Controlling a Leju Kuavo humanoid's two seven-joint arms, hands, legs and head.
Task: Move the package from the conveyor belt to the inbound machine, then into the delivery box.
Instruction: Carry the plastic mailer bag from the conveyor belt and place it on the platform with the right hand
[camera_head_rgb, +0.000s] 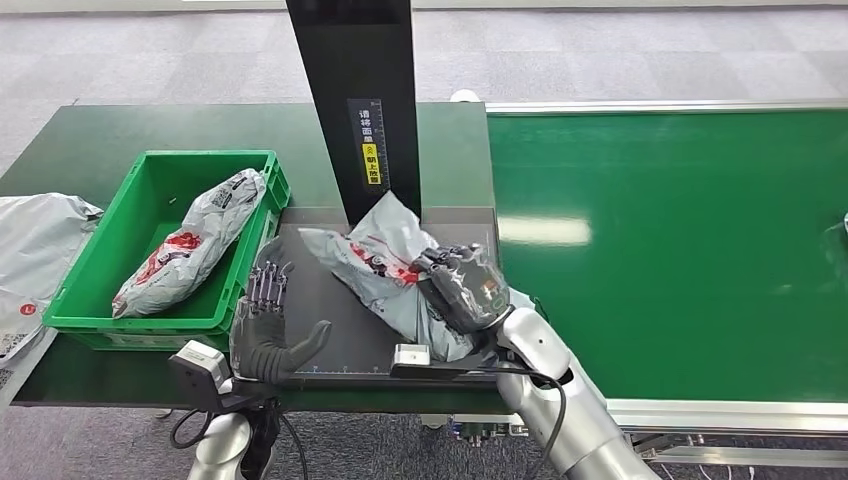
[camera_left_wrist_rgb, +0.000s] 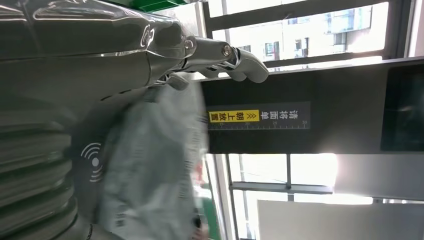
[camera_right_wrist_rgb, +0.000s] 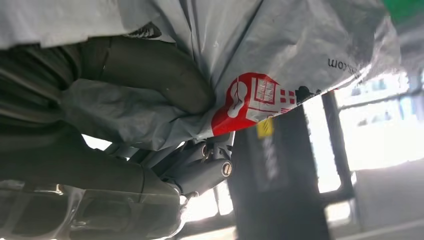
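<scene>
A crumpled grey package (camera_head_rgb: 385, 262) with red print lies over the dark plate of the inbound machine (camera_head_rgb: 330, 330), in front of its black post (camera_head_rgb: 362, 100). My right hand (camera_head_rgb: 462, 287) grips the package's near end; its thumb and fingers (camera_right_wrist_rgb: 150, 75) clamp the grey plastic (camera_right_wrist_rgb: 280, 45). My left hand (camera_head_rgb: 270, 325) stands open at the plate's left side, fingers up and apart, holding nothing; the package (camera_left_wrist_rgb: 150, 170) shows beyond its fingers (camera_left_wrist_rgb: 220, 57). The green delivery box (camera_head_rgb: 105, 300) sits left of the machine. The green conveyor belt (camera_head_rgb: 680, 250) runs to the right.
Another grey package (camera_head_rgb: 195, 240) lies inside the green box. More grey bags (camera_head_rgb: 30, 250) lie on the table at the far left. A faint object (camera_head_rgb: 838, 240) sits at the belt's right edge. The machine's post rises directly behind the held package.
</scene>
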